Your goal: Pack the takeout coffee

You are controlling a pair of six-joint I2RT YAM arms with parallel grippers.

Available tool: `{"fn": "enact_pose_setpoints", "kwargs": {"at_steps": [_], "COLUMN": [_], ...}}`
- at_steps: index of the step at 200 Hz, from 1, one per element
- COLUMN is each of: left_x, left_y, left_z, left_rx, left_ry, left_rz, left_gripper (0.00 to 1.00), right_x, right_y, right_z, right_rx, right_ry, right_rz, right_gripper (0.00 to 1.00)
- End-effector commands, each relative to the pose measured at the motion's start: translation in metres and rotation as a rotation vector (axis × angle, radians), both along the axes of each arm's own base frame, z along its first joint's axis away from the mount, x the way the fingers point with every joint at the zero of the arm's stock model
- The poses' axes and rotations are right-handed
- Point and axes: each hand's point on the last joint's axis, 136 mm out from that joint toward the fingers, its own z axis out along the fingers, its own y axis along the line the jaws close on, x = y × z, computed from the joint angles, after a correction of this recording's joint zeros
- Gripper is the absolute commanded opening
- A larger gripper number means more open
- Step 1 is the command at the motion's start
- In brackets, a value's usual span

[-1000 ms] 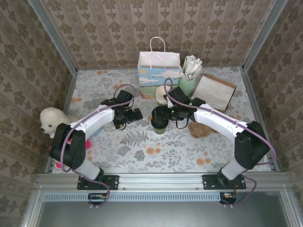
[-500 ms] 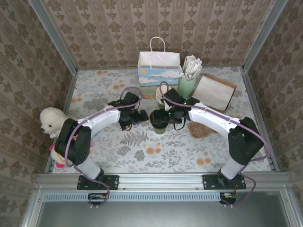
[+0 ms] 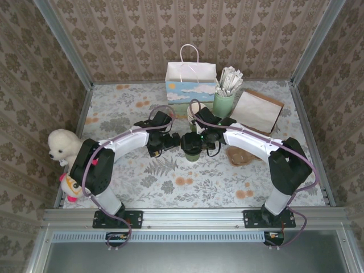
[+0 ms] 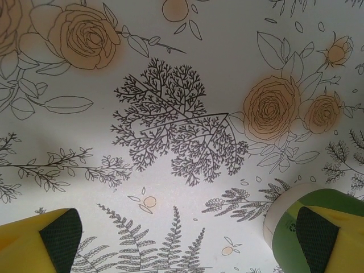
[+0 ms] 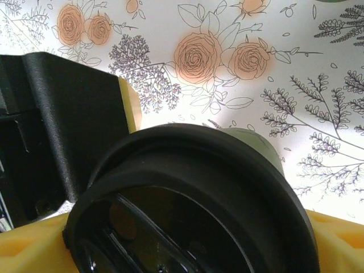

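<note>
The takeout coffee (image 3: 192,150), a small dark-green cup with a black lid, stands upright mid-table. My right gripper (image 3: 194,142) sits over it. In the right wrist view the black lid (image 5: 193,193) spans the whole gap between the yellow fingers (image 5: 28,244), which are closing on its rim from both sides. My left gripper (image 3: 168,142) stands just left of the cup, open, with nothing between its fingers. In the left wrist view that open gripper (image 4: 187,239) hangs over bare tablecloth, and the cup's green wall and white base (image 4: 284,219) show beside its right finger (image 4: 333,239).
A painted gift bag (image 3: 190,85) stands open at the back. Near it are a stack of lidless cups (image 3: 194,114), a pale-green holder of white sticks (image 3: 225,102) and a brown paper bag (image 3: 259,111). A brown cardboard cup tray lies right of the cup. A plush dog (image 3: 60,145) sits far left.
My left gripper has moved right, up close to the cup. My right gripper's fingers are narrowing onto the lid.
</note>
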Motion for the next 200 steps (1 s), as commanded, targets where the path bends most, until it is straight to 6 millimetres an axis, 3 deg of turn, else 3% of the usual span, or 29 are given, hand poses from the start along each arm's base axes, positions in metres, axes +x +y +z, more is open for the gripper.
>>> {"fn": "enact_pose_setpoints", "kwargs": {"at_steps": [1,40,86,122,200], "left_x": [0.002,0.007,0.012,0.014,0.01], "left_y": [-0.011,0.001,0.013,0.01,0.014], "left_z": [0.006,0.017,0.025,0.025,0.025], "left_rx": [-0.022,0.009,0.022,0.01,0.017], "left_ry": [0.0,-0.049,-0.079,-0.081,-0.079], "left_rz": [-0.011,0.016,0.046,0.046,0.058], "left_gripper": [1.0,1.0,1.0,1.0,1.0], "right_x": [-0.005,-0.006,0.008,0.039,0.106], "right_y": [-0.008,-0.037,-0.103,-0.15,-0.214], "right_z": [-0.005,0.004,0.002,0.003,0.006], "right_rx": [-0.026,-0.043,-0.082,-0.1,-0.088], "right_ry": [0.005,-0.043,-0.039,-0.06,-0.117], "right_rz": [0.004,-0.026,-0.136,-0.24,-0.417], "right_gripper": [0.81,0.77,0.77,0.77,0.77]}}
